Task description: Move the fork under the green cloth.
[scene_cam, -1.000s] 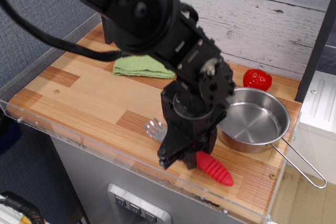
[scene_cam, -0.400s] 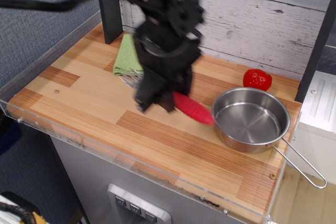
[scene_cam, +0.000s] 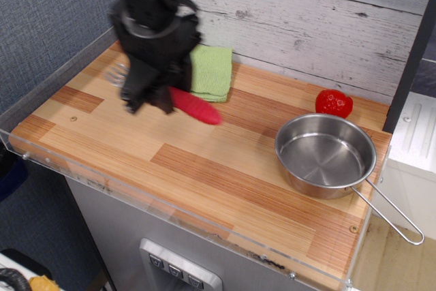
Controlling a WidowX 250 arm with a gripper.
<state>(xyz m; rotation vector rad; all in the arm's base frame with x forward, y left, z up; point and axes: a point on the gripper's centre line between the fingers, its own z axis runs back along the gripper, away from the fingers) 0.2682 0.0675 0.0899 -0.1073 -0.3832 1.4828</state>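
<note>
The fork (scene_cam: 196, 107) has a thick ribbed red handle that sticks out to the right of my black gripper (scene_cam: 151, 98); its silver tines show faintly at the left (scene_cam: 119, 73), blurred. My gripper is shut on the fork and holds it over the left part of the wooden table. The light green folded cloth (scene_cam: 211, 71) lies flat near the back wall, just behind and to the right of the gripper. The fork's handle tip ends just in front of the cloth's front edge.
A steel pan (scene_cam: 325, 156) with a long wire handle sits at the right. A red strawberry toy (scene_cam: 334, 102) lies behind it near the wall. A clear plastic rim (scene_cam: 61, 161) runs along the table's front edge. A dark post stands at the right.
My gripper has carried the fork from the table's front edge up and leftward past the cloth's front. The cloth now shows only its right part, the left hidden by the arm.
</note>
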